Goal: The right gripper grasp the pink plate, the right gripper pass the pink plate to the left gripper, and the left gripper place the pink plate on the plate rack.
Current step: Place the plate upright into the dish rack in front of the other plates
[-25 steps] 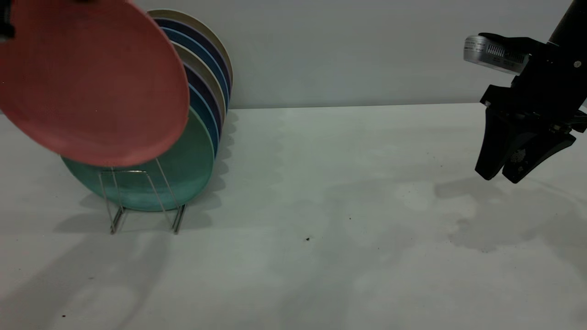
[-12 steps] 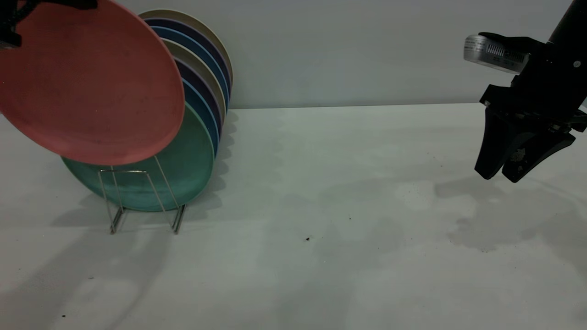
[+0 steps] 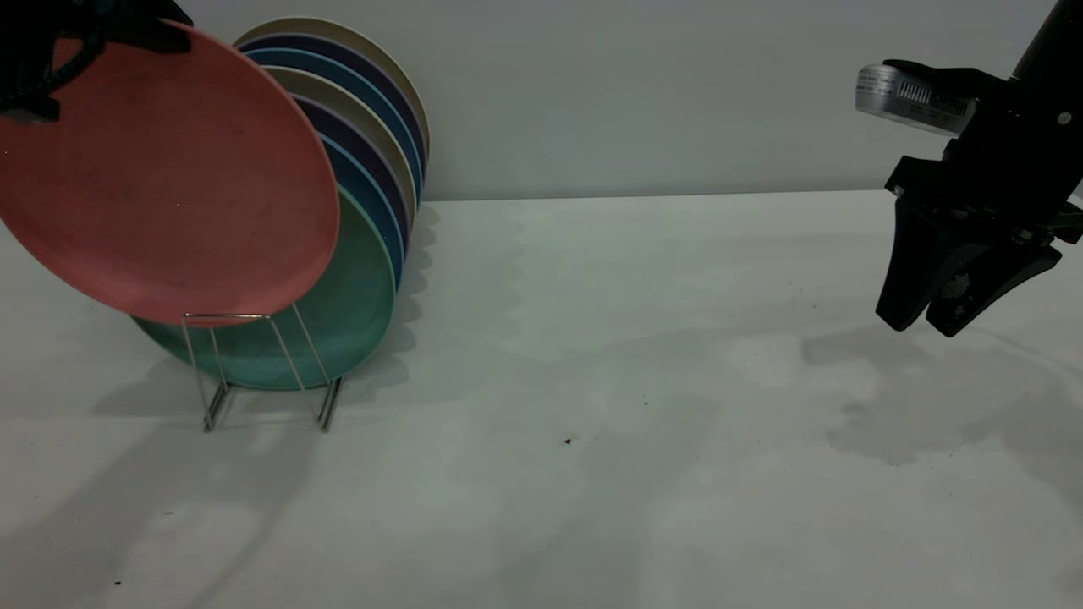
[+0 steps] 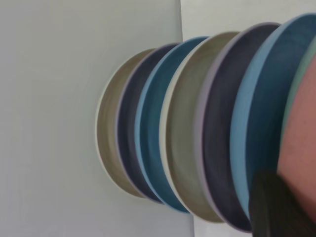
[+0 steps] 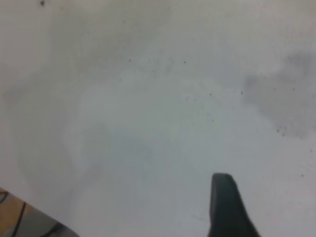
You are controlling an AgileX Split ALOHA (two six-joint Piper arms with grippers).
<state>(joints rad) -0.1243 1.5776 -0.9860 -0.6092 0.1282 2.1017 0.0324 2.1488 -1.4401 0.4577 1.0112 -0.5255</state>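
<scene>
My left gripper (image 3: 76,51), at the top left, is shut on the upper rim of the pink plate (image 3: 169,178). The plate hangs tilted in front of the mint-green plate (image 3: 355,296). Its lower rim is level with the top of the front loop of the plate rack (image 3: 227,316). In the left wrist view the pink plate (image 4: 301,148) fills one corner beside one dark finger (image 4: 276,207). My right gripper (image 3: 922,326) hovers open and empty above the table at the far right. Only one of its fingers (image 5: 224,202) shows in the right wrist view.
Several plates in mint-green, blue, dark purple and beige (image 3: 381,127) stand upright in the rack, filling its back slots; they also show in the left wrist view (image 4: 182,133). A white wall stands behind the grey table (image 3: 592,381).
The pink plate has come down, so its lower rim now meets the top of the rack's front loop. The left gripper has dropped further into view. The right arm has not moved.
</scene>
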